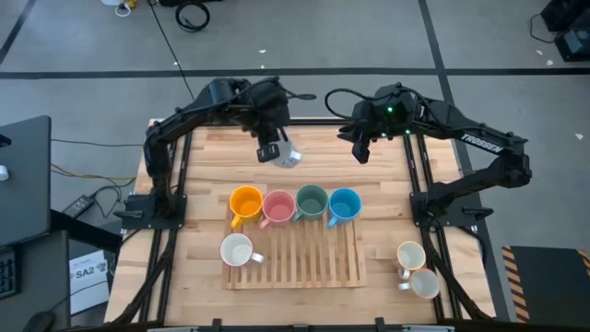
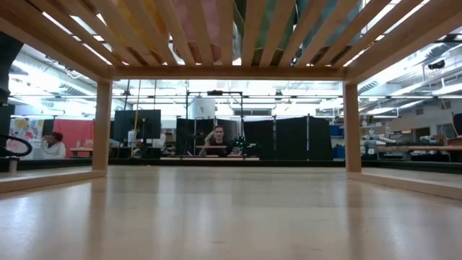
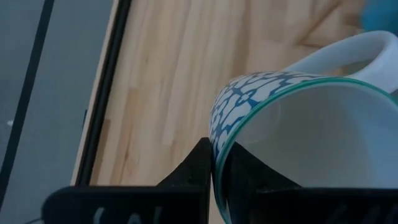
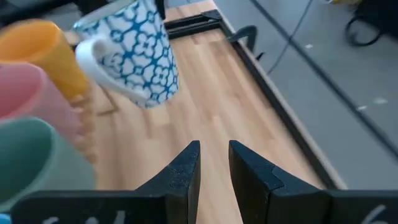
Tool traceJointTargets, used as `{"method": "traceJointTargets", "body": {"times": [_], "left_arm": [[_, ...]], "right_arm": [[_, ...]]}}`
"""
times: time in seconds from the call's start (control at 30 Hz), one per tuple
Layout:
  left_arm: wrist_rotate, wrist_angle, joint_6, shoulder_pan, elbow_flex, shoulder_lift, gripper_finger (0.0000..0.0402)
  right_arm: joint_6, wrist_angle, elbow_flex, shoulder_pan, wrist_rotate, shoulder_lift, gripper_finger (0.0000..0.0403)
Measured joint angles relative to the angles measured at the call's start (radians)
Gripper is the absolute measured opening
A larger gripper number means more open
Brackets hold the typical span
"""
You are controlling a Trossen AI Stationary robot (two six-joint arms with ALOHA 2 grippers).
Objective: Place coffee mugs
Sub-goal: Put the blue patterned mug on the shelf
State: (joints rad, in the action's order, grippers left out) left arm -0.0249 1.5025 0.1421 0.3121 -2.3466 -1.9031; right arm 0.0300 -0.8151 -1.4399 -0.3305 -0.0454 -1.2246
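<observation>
A white mug with a blue pattern and a green rim (image 1: 288, 157) hangs above the far middle of the table, with my left gripper (image 1: 270, 150) shut on it. It also shows tilted in the right wrist view (image 4: 134, 53). The orange (image 1: 245, 203), pink (image 1: 277, 206), dark green (image 1: 312, 201) and blue (image 1: 344, 204) mugs stand in a row on the far edge of a slatted wooden rack (image 1: 309, 263). A white mug (image 1: 236, 249) sits on the rack's left. My right gripper (image 4: 214, 158) hovers at the far right, narrowly open, with nothing between its fingers. My left gripper pinches the patterned mug's rim wall (image 3: 217, 134), one finger inside the mug and one outside. The fingers slant down from above at the side away from the handle (image 3: 348, 56). The mug hangs tilted, lifted clear of the table.
Two cream mugs (image 1: 411, 255) (image 1: 424, 283) stand on the table near the right edge. Bare tabletop lies between the rack and the far edge. In the low view, people sit in the room beyond the table.
</observation>
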Motion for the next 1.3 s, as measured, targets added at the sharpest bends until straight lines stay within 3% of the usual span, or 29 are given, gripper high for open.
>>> {"method": "traceJointTargets", "body": {"times": [0.27,0.83,1.3], "left_arm": [[-0.007,0.011,0.000,-0.088,0.001,0.051,0.0028],[-0.025,-0.059,-0.070,-0.236,0.000,0.159,0.0028],[-0.015,-0.088,-0.214,-0.454,0.001,0.155,0.0028]], "right_arm": [[0.052,0.054,0.000,0.048,-0.115,-0.021,0.0090],[0.061,0.142,0.000,0.293,-0.045,-0.017,0.0090],[0.110,0.148,0.000,0.512,0.044,-0.017,0.0090]]}}
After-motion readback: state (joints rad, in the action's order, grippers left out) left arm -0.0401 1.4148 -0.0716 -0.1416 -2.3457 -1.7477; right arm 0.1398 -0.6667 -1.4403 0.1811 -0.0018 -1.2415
